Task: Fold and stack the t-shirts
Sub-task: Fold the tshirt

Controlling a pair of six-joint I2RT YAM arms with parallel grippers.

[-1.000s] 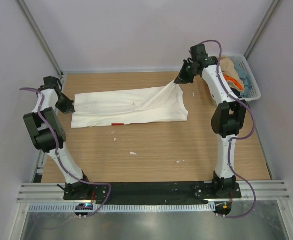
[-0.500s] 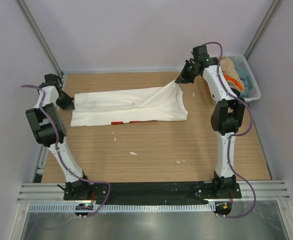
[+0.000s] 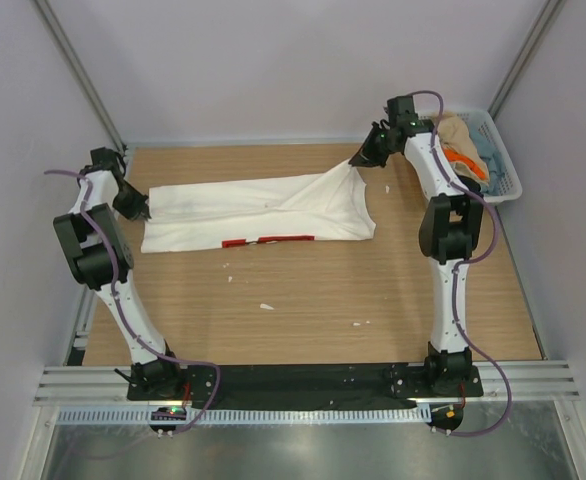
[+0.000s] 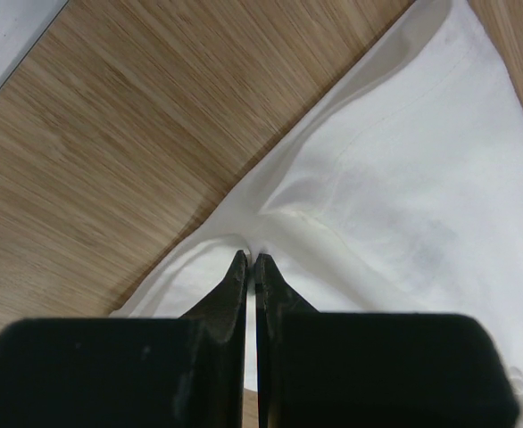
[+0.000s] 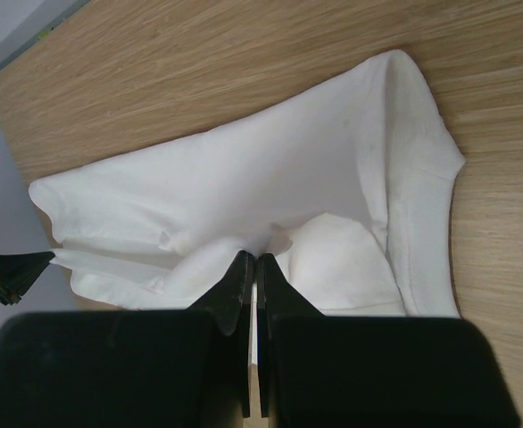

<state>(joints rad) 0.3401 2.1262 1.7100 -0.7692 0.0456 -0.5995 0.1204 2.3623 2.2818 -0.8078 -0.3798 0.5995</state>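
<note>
A white t-shirt (image 3: 253, 212) with a red print along its near edge lies stretched across the back of the wooden table. My left gripper (image 3: 139, 209) is shut on its left end, pinching a fold of white cloth (image 4: 333, 187) between the fingertips (image 4: 251, 259). At the shirt's far right corner my right gripper (image 3: 357, 161) is shut on the cloth (image 5: 244, 178), which rises from the table to the jaws (image 5: 254, 257). More t-shirts, tan, orange and pale blue (image 3: 463, 150), sit in the basket at the back right.
A white lattice basket (image 3: 503, 165) stands at the back right corner, beside the right arm. Small white scraps (image 3: 266, 306) lie on the wooden table (image 3: 303, 300) in front of the shirt. Walls close in on both sides.
Both grippers have drawn the shirt's upper layer toward the back. A longer stretch of the red print now shows along the near edge.
</note>
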